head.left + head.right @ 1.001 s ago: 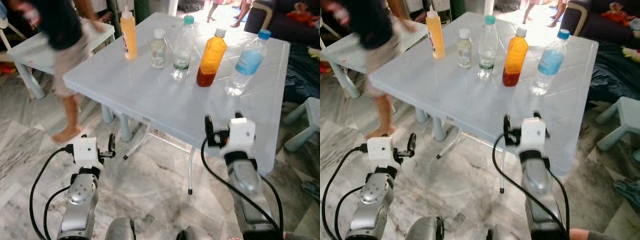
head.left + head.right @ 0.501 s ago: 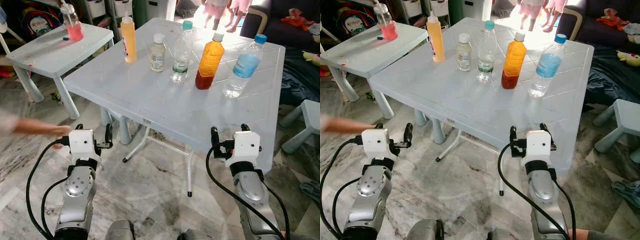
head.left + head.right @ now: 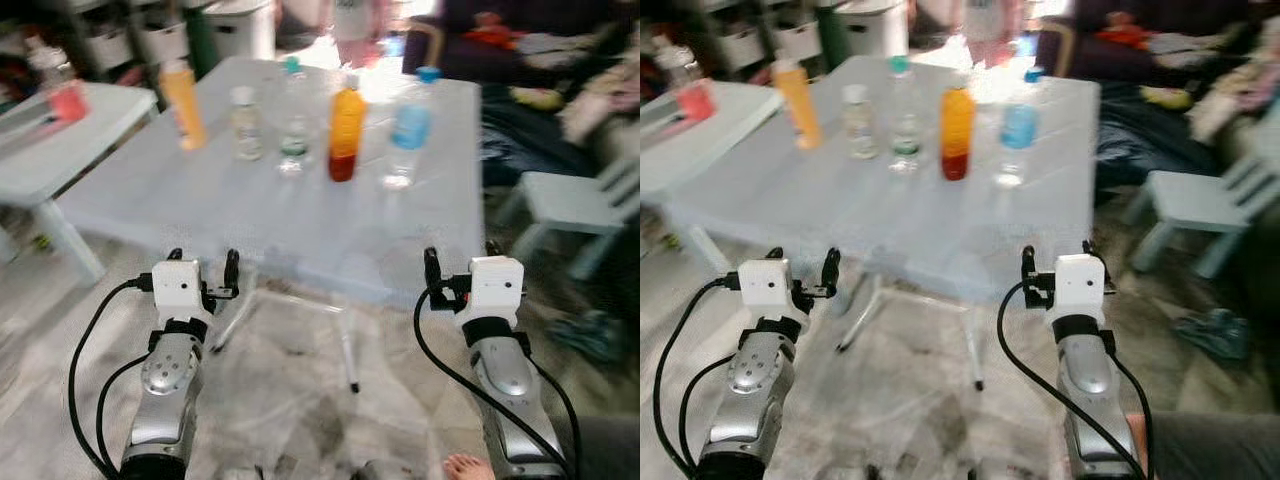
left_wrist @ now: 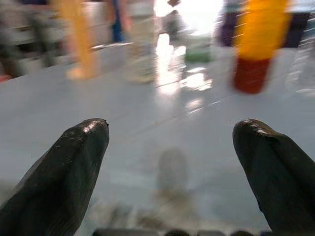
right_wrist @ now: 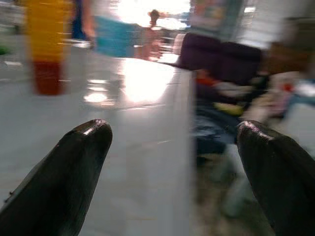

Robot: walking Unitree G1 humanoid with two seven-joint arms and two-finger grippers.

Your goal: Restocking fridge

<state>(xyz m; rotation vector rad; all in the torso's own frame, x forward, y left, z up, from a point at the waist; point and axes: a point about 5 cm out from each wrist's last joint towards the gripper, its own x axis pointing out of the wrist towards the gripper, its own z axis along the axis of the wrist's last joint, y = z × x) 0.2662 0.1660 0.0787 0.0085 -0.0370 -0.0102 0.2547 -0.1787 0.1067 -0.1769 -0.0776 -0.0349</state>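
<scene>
- My left gripper [image 3: 203, 262] sits in the lower left of the head view, fingers spread and holding nothing, raised just short of the near edge of the tabletop [image 3: 200, 190].
- My right gripper [image 3: 458, 258] is in the lower right, also released and empty, level with the tabletop's near right corner.
- The stock to carry stands in a row across the upper middle of the frame: a yellow bottle [image 3: 183, 104] far left, a small pale bottle [image 3: 245, 124], a clear bottle with a green cap [image 3: 292, 118], an orange juice bottle [image 3: 345, 135], and a blue-tinted water bottle [image 3: 407, 127] far right.
- All five are upright and well apart from both grippers; the picture is blurred.
- I judge the step in hand to be closing in on the tabletop before any grasp.
- To do it well I should settle my stance first, then reach for one end of the row, since the bottles stand near one another and a wide-open gripper could knock a neighbour.
- Grip at mid-body, not the cap.
</scene>
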